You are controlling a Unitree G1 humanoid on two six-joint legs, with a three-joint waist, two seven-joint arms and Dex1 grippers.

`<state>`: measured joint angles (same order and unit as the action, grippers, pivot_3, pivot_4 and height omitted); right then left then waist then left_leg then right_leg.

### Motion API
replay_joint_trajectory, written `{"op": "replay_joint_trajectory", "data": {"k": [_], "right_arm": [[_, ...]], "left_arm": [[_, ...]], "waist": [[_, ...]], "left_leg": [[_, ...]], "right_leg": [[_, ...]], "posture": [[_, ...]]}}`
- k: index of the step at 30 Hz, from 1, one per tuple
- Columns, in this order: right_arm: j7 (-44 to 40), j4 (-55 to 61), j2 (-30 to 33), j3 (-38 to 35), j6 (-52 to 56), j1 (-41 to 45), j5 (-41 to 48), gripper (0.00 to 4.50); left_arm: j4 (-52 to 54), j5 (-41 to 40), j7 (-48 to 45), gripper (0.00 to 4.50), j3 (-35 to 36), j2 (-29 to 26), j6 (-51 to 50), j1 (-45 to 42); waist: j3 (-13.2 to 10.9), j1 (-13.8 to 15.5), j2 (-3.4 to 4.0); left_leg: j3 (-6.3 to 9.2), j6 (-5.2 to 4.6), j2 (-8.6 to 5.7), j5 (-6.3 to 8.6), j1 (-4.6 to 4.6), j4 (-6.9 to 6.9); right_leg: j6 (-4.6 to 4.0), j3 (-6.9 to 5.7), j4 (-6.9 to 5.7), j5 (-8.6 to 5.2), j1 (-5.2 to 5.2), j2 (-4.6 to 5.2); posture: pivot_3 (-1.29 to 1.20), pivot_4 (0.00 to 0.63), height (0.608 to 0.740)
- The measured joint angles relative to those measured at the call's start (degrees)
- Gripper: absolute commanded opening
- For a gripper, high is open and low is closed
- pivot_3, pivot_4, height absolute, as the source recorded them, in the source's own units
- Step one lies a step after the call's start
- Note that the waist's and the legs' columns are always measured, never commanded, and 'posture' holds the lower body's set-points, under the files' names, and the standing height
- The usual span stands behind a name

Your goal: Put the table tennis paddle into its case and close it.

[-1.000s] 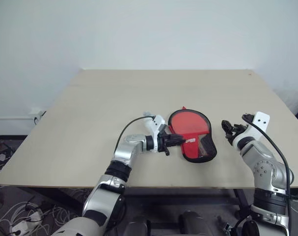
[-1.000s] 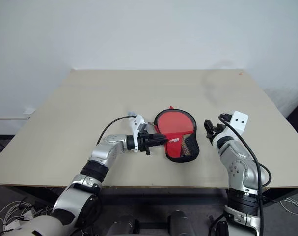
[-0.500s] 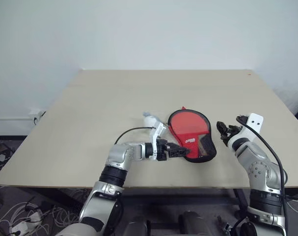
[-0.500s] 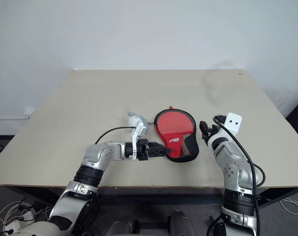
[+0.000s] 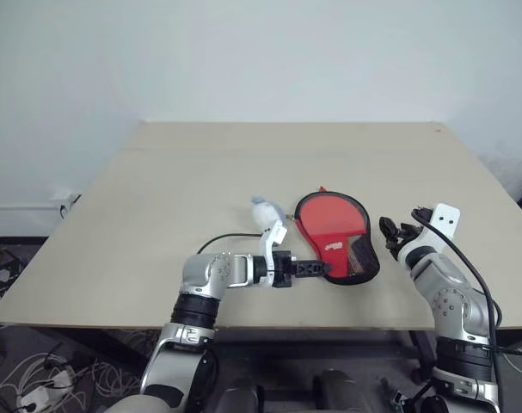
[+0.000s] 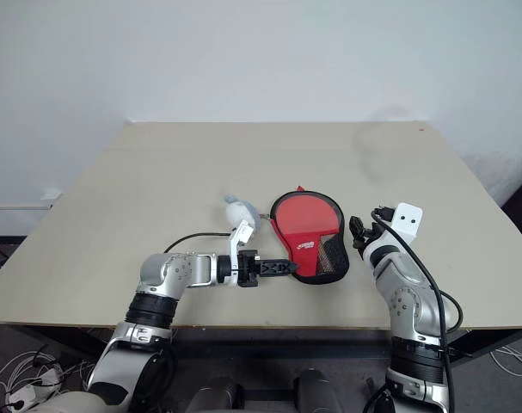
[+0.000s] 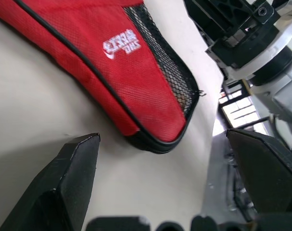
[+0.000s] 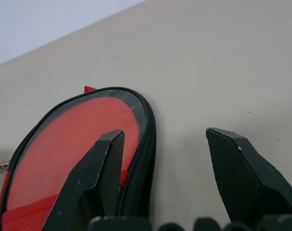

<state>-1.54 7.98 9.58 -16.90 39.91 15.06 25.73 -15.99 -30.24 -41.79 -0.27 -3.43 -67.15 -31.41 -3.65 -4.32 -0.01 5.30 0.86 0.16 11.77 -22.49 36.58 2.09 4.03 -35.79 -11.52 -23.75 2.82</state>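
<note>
- Whitish plastic wad (image 5: 263, 207) sits on the table (image 5: 157, 198), left of the case; ignore it.
- Your left gripper (image 5: 315, 269) is spread wide, empty, pointing at the case's near left edge, just short of it.
- The case (image 5: 336, 237) lies flat mid-table between both grippers, round end away from you. Paddle (image 8: 78, 144) shows red through the clear panel, so it looks to be inside already.
- Expect soft light fabric that slides on the table; pin it with one gripper and pinch the trim or zip pull, not the panel.
- Your right gripper (image 5: 395, 231) is partly spread, empty, just right of the case.
</note>
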Motion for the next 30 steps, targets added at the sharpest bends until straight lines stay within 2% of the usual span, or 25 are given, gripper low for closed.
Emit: {"op": "replay_joint_trajectory", "data": {"k": [15,30], "right_arm": [[0.1,0.0,0.0,0.0,0.0,0.0,0.0,2.92],[0.1,0.0,0.0,0.0,-0.1,0.0,-0.4,2.92]], "left_arm": [[-9.8,-2.1,5.2,4.49,6.0,5.4,0.3,-4.2],[-11.4,-1.5,5.9,4.49,3.6,4.8,-1.2,-6.7]], "waist": [[0.0,0.2,0.02],[0.0,0.3,0.03]], "left_leg": [[0.06,0.0,-0.08,0.0,0.04,0.25],[0.11,0.0,-0.13,0.01,0.03,0.25]], "right_leg": [[-0.06,0.0,0.04,-0.04,0.21,0.02],[-0.05,0.0,0.07,-0.05,0.24,0.05]], "posture": [[0.0,0.0,0.74],[0.0,0.0,0.74]]}}
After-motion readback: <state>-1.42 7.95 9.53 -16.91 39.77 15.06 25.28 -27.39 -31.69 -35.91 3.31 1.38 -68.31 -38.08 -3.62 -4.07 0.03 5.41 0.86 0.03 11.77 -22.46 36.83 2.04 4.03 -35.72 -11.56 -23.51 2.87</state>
